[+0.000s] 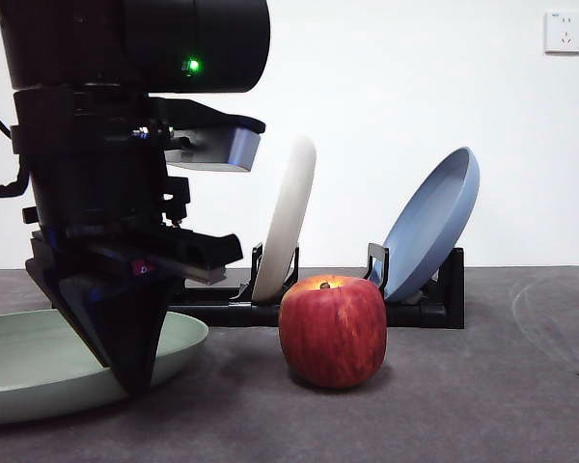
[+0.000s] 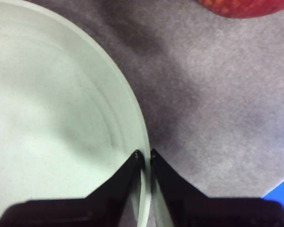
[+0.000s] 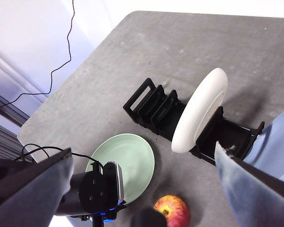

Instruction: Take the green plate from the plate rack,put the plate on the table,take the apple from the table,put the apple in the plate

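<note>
The green plate [image 1: 39, 367] lies flat on the table [image 1: 482, 405] at the front left. My left gripper [image 1: 135, 381] stands over its right edge, jaws shut on the rim; the left wrist view shows the gripper [image 2: 144, 158] with the plate [image 2: 52, 118] rim between its fingertips. The red apple [image 1: 332, 330] stands on the table just right of the plate, in front of the black plate rack [image 1: 425, 311]. My right gripper [image 3: 143, 156] hangs high above the scene, open and empty; its view shows the plate [image 3: 130, 163], apple [image 3: 173, 211] and rack [image 3: 151, 106].
A cream-white plate [image 1: 288, 217] and a blue plate [image 1: 434, 222] lean upright in the rack behind the apple. A wall socket [image 1: 564, 31] is on the back wall. A thin cable hangs beyond the table's left side.
</note>
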Controlling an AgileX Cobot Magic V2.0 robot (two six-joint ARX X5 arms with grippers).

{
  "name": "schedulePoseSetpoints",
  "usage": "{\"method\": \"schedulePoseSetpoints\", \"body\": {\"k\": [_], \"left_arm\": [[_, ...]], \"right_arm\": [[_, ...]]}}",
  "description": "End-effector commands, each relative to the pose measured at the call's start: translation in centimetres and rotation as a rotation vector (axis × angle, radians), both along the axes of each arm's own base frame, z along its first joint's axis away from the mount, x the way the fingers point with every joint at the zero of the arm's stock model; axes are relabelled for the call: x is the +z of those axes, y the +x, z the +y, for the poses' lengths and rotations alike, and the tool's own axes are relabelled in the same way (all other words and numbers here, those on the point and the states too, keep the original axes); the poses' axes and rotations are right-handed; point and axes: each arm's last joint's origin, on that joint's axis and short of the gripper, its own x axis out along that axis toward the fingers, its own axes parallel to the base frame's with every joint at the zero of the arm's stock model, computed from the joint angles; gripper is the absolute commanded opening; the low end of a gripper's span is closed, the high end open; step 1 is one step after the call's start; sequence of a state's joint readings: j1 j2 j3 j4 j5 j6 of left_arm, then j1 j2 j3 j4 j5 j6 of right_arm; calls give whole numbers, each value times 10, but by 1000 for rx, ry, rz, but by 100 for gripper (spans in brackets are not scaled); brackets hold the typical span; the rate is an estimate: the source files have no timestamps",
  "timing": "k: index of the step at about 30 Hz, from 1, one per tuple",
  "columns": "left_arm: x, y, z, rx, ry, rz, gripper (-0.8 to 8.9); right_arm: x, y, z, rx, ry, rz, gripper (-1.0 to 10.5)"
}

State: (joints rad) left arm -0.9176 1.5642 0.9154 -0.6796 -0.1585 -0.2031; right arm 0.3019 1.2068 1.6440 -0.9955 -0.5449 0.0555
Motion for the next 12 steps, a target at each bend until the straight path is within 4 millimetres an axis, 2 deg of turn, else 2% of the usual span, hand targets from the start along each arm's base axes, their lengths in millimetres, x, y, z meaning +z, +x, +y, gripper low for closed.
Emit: {"method": "schedulePoseSetpoints", "body": {"k": [1,5,12], "left_arm": [[-4,-6,0,-23,-42,66,12],[8,-7,3,-5,-54,13,163],[23,-6,16,35,-54,-37,171]], "right_arm": [[1,1,1,1,-1,-11,503],[1,1,0,1,-2,-9,503],[0,0,0,1,-3,-4,503]]}}
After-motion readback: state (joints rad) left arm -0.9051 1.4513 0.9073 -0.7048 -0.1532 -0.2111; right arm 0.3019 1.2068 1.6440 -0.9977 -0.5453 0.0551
